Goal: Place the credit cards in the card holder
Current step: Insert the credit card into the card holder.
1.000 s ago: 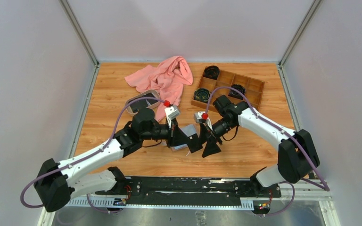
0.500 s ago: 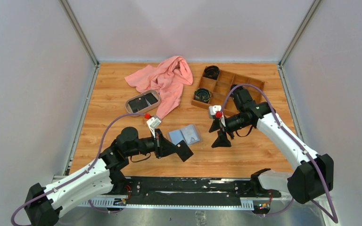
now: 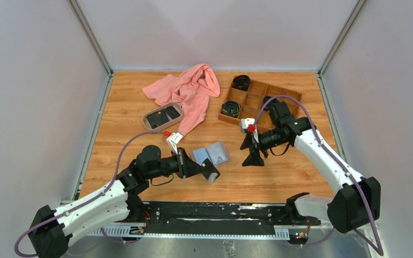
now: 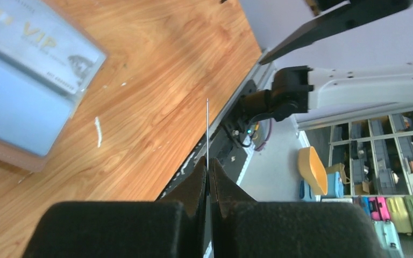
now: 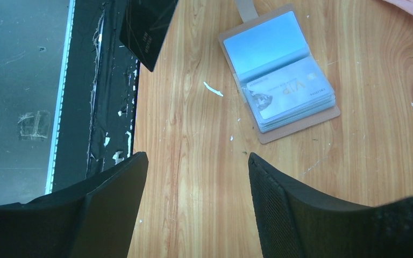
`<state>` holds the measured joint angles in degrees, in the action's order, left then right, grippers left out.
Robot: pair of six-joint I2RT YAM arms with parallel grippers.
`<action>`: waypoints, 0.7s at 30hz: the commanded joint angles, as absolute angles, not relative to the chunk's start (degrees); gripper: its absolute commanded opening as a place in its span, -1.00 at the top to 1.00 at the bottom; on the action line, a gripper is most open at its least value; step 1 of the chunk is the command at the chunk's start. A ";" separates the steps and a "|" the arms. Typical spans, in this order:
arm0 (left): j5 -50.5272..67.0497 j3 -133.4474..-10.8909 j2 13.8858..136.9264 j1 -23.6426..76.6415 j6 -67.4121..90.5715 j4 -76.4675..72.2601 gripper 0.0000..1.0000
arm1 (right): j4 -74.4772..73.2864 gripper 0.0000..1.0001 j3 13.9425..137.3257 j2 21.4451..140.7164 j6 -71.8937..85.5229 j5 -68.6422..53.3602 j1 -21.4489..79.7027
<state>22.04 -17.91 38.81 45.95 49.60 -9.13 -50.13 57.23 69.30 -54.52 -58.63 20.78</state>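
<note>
Left hand (image 3: pixel 208 172) crowds card holder's (image 3: pixel 211 154) near side — far side open.

A crumpled pink cloth (image 3: pixel 185 91) lies at the far middle of the wooden table (image 3: pixel 123 107), one end trailing down to just beside the rim of an oval tray (image 3: pixel 146 124). To the right stands a brown compartment box (image 3: pixel 254 100). One black round item (image 3: pixel 241 81) sits at its far-left corner and another (image 3: pixel 229 108) in the near-left compartment; they may be coiled bands, but they are too small to tell. A small white scrap (image 5: pixel 212 88) lies on the bare wood. Past the table's near edge, the left wrist view shows shelves of suitcases (image 4: pixel 403 215) and a yellow-orange bowl-like shape (image 4: pixel 312 169).
</note>
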 commanded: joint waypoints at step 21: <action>31.16 -7.32 40.68 33.83 45.99 -15.45 1.00 | -43.42 -0.39 56.30 81.09 -45.96 -55.19 20.03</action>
